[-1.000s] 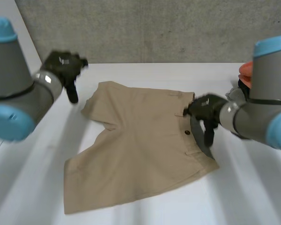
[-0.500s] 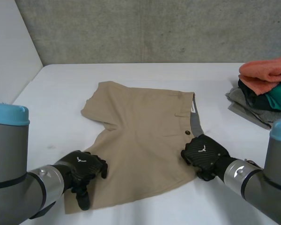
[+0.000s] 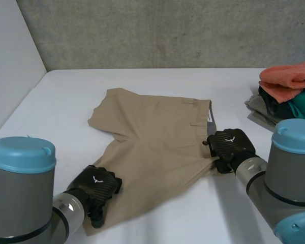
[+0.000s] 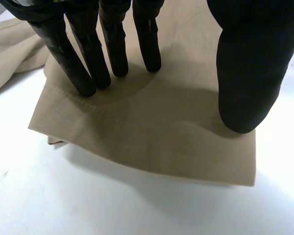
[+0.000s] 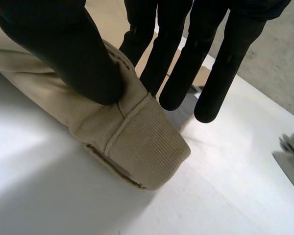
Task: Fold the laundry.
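Checking with you now: how far is the folding? (supervisor)

Almost nothing is done, I think. The shorts (image 3: 157,147) lie spread flat in the middle of the white table (image 3: 61,112), with both legs open and no fold made yet. A pile of other clothes (image 3: 287,99) waits at the table's right side. Maybe some of them are folded already, but from the head camera I cannot tell. (me)

And where do you have the hands? (supervisor)

My left hand (image 3: 96,185) is low on the near leg, at the hem corner. In its wrist camera the fingers (image 4: 88,63) are straight and the thumb (image 4: 250,73) is beside them. All of them press on top of the cloth and grip nothing.

My right hand (image 3: 230,145) is at the near end of the waistband (image 5: 142,142). There the thumb (image 5: 63,44) pushes the bunched corner against the fingers (image 5: 225,63), so this hand has the shorts pinched. (me)

So what is left? (supervisor)

In my judgement everything is left: the left hand must take the hem, then the first fold, and after that the pile. (me)
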You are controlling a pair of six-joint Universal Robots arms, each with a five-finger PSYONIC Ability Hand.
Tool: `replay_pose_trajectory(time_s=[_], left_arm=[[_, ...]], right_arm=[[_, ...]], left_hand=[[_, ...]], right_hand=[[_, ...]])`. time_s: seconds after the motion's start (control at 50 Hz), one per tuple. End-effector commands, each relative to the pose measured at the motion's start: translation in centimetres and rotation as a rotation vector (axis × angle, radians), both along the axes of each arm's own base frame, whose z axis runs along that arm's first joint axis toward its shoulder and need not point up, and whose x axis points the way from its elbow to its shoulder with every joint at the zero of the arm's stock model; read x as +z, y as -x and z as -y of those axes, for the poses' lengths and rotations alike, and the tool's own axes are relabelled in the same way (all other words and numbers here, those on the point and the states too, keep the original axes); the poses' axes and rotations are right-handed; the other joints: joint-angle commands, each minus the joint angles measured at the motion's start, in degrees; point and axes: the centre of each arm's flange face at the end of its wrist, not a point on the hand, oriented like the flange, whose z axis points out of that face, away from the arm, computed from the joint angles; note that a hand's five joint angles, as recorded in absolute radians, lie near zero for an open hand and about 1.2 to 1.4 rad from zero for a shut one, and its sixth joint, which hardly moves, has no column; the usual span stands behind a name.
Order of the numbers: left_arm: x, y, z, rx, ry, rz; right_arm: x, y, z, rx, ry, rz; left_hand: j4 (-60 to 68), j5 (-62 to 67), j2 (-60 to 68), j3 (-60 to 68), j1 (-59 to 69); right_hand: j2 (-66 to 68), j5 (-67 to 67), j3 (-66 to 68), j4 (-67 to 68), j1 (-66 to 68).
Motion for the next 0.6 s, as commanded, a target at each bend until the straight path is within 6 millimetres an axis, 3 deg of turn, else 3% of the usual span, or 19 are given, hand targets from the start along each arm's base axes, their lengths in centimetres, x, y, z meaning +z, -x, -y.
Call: replay_pose_trajectory(time_s=[0.02, 0.1, 0.12, 0.14, 0.16, 0.26, 0.32, 0.48, 0.56, 0.6], left_arm=[[-0.7, 0.3, 0.1, -0.01, 0.02, 0.025], [-0.7, 0.5, 0.3, -0.012, 0.054, 0.017], [-0.7, 0.6, 0.3, -0.013, 0.061, 0.013], [-0.8, 0.8, 0.4, -0.018, 0.075, 0.007], [-0.8, 0.9, 0.5, -0.017, 0.083, 0.002], [-1.2, 0.8, 1.0, -0.006, 0.083, -0.007], [-1.2, 0.5, 0.6, -0.019, 0.05, -0.003], [1.8, -1.0, -1.8, -0.126, -0.055, 0.034], [2.3, -1.4, -3.1, -0.214, -0.141, 0.109], [2.7, -1.3, -2.2, -0.229, -0.13, 0.128]], right_arm=[[0.5, -0.1, 0.2, -0.03, -0.012, -0.001], [0.6, -0.2, -0.1, -0.026, -0.019, -0.004], [0.7, -0.2, -0.2, -0.024, -0.02, -0.006], [0.9, -0.2, -0.4, -0.021, -0.023, -0.007], [1.0, -0.2, -0.5, -0.019, -0.026, -0.01], [2.3, 0.3, -1.2, 0.004, -0.035, -0.044], [2.5, 1.2, -2.4, 0.079, -0.076, -0.154], [2.2, 5.0, -6.1, 0.423, -0.291, -0.547], [2.5, 5.6, -6.1, 0.507, -0.307, -0.615], [2.5, 5.3, -5.3, 0.479, -0.27, -0.596]], left_hand=[[5.29, 5.4, 5.19, 4.92, 4.75], [22.74, 22.84, 22.63, 22.36, 22.2], [30.12, 30.23, 30.02, 29.75, 29.58], [47.68, 47.79, 47.58, 47.31, 47.14], [53.5, 53.61, 53.39, 53.12, 52.96], [53.56, 53.67, 53.45, 53.18, 53.02], [53.56, 53.67, 53.45, 53.18, 53.02], [53.56, 53.67, 53.45, 53.18, 53.02], [53.56, 53.67, 53.45, 53.18, 53.02], [53.56, 53.67, 53.45, 53.18, 53.02]], right_hand=[[12.4, 12.03, 12.13, 11.63, 16.3], [12.4, 12.03, 12.13, 11.63, 16.3], [12.4, 12.03, 12.13, 11.63, 16.3], [12.4, 12.03, 12.13, 11.63, 16.3], [12.4, 12.03, 12.13, 11.63, 16.3], [12.4, 12.03, 12.13, 11.63, 16.3], [12.4, 12.03, 12.13, 11.63, 16.3], [12.4, 12.03, 12.13, 11.63, 16.3], [12.4, 12.03, 12.13, 11.63, 16.3], [12.4, 12.03, 12.13, 11.63, 16.3]])
